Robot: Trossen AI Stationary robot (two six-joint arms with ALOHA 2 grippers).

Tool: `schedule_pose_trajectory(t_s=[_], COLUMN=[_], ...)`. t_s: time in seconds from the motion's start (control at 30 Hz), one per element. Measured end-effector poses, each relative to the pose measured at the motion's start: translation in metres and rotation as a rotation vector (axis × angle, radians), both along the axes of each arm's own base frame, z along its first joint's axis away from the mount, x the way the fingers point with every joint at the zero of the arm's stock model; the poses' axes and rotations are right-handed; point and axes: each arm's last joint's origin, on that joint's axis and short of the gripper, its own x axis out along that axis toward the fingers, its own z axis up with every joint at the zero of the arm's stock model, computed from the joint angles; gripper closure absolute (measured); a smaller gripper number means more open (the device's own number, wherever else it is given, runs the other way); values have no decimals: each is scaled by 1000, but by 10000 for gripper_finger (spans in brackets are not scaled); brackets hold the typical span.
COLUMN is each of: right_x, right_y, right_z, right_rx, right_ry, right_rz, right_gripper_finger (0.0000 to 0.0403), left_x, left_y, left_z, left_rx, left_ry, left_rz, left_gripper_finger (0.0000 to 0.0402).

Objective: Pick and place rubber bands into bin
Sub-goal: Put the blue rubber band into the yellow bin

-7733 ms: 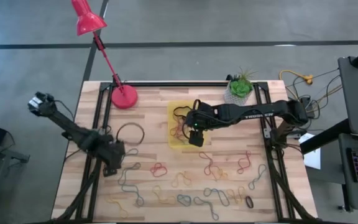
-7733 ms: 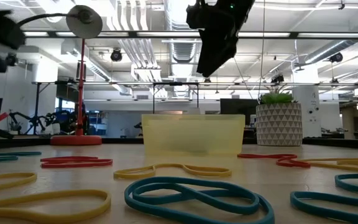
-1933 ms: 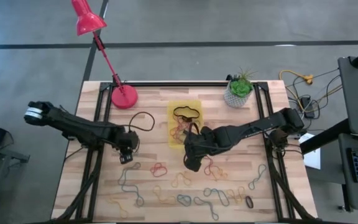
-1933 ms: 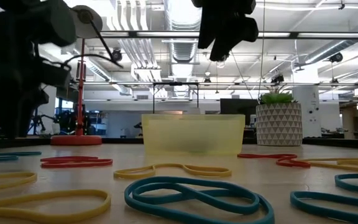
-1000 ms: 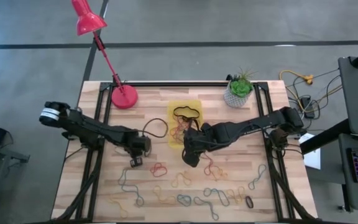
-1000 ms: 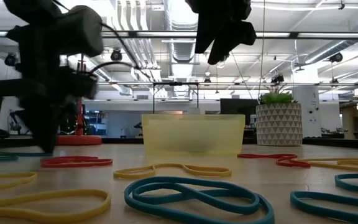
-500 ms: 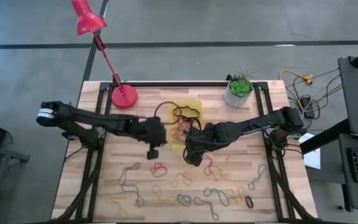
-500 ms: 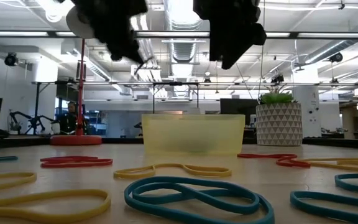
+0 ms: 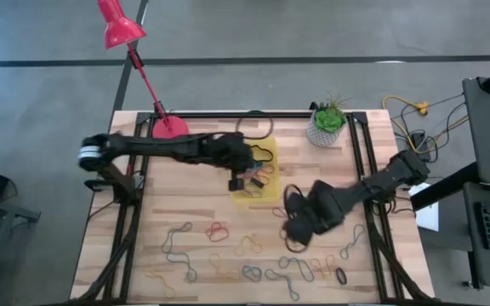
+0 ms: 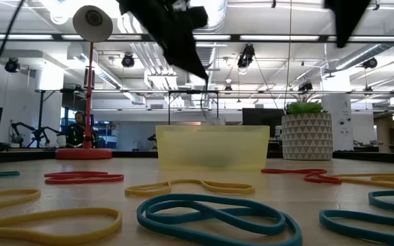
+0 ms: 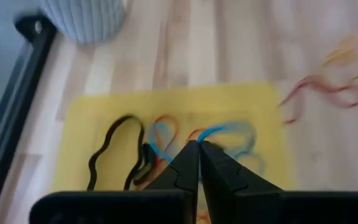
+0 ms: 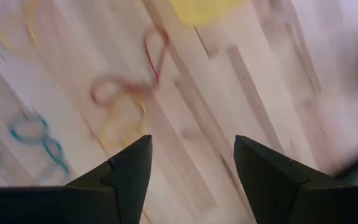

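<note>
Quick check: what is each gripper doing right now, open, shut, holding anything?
Left gripper: shut above the yellow bin, holding a blue rubber band.
Right gripper: open, holding nothing, over the table.

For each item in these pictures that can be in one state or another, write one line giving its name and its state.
left gripper: shut, above the bin, a blue band gripped
right gripper: open, empty, above the table
bin: upright, holding several bands
rubber bands: many loose on the table, some in the bin
plant pot: upright by the table's far edge
desk lamp: standing; lit or unlit cannot be told
</note>
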Motion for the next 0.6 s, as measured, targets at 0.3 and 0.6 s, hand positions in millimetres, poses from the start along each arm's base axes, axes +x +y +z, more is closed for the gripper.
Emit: schedule_pose_trajectory(t_s=[0.3, 0.6], right_x=[-44, -109], right_y=[52, 98], right_z=[-19, -44], right_rx=[80, 102], right_ry=[139, 323], right_rz=[45, 236], right_gripper_finger=[188, 188], left_x=[36, 35], left_y=[30, 29], left_z=[-44, -18], left_rx=[2, -59], left_ry=[128, 40], left_rz=[51, 98], left_gripper_finger=[372, 243])
